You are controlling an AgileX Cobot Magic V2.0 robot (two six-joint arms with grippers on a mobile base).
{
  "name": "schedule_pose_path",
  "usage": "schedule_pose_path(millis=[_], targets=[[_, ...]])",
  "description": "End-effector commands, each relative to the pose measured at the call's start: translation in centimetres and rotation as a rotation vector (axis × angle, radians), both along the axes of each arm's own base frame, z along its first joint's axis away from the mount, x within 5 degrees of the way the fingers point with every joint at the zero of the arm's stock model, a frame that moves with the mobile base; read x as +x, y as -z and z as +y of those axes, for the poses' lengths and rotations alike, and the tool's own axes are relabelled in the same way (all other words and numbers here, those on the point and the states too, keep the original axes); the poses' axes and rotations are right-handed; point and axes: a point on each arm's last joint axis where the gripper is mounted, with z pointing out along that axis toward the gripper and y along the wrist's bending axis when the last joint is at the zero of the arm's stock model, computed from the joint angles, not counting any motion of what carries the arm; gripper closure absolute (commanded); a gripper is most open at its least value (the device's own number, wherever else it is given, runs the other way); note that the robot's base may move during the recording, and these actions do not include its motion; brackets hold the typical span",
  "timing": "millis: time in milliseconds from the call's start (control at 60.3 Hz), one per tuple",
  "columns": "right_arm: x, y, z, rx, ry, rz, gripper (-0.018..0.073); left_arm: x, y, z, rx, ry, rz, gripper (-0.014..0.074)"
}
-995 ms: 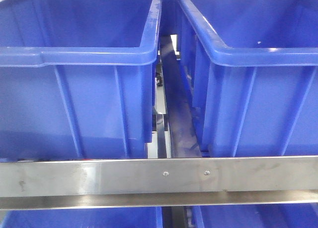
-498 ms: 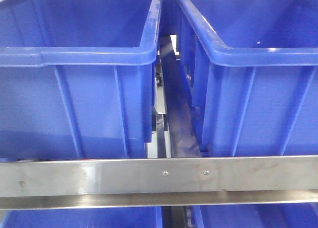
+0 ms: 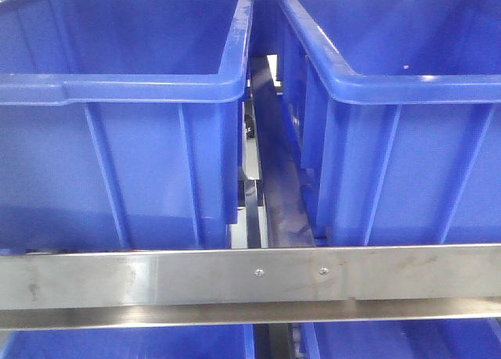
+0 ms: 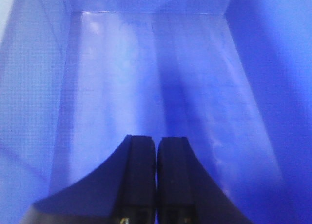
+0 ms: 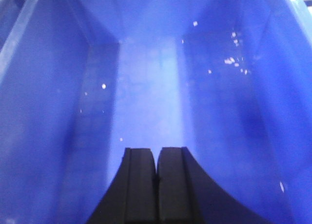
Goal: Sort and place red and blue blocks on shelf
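I do not see the red block or the blue block in any view, so I cannot say where they lie or how far they are from my fingers. The shelf [image 3: 250, 277] shows its brushed steel front rail across the near part of the front view, with two screws close to the middle. On it stand two large blue bins, the left bin [image 3: 117, 89] and the right bin [image 3: 391, 89], side by side with a narrow gap between them where the rack's tracks run to the far side.

My left gripper [image 4: 156, 143] looks down into a blue bin [image 4: 146, 77]; its two dark fingers are pressed together and nothing is between them. My right gripper [image 5: 157, 153] is the same, clenched on nothing, over the floor of another blue bin [image 5: 146, 87] that has small white specks on its walls. Both bin floors are bare as far as I can see.

I judge that no block is in hand, so the step is either before a pick or after a drop. The next move calls for finding a block first, then releasing the fingers before I reach for it.
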Motion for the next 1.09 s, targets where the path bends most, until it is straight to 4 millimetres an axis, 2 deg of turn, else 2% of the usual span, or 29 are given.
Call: schedule_pose_path(millis=[0, 199, 315, 498, 730, 879, 1078], targets=[[-0.5, -2.8, -0.2, -0.011, 0.012, -0.147, 0.0506, -0.8, -2.9, 0.0, -0.039, 0.005, -0.126, 0.0472], [-2.5, -3.3, -0.4, -0.044, 0.003, -0.179, 0.0506, -2.9, -3.2, 0.7, -0.008, 0.012, -0.167, 0.0472], [-4.0, -2.9, -0.4, -0.043, 0.001, -0.18, 0.0506, -4.1, -2.5, 1.0, -0.008, 0.014, -0.179, 0.0472], [-6.7, -1.6, -0.6, -0.042, 0.002, -0.201, 0.0506, -6.5, -0.9, 1.6, -0.017, 0.016, -0.211, 0.0472], [-9.6, 0.9, -0.7, -0.041, -0.007, -0.208, 0.0506, -9.3, 0.8, 2.3, -0.024, 0.017, -0.237, 0.0472], [-10.7, 2.0, -0.6, -0.039, -0.015, -0.216, 0.0506, -10.1, 1.5, 2.5, -0.025, 0.017, -0.241, 0.0472], [-10.9, 2.3, -0.7, -0.04, -0.015, -0.214, 0.0506, -10.1, 1.5, 2.5, -0.024, 0.016, -0.239, 0.0472]])
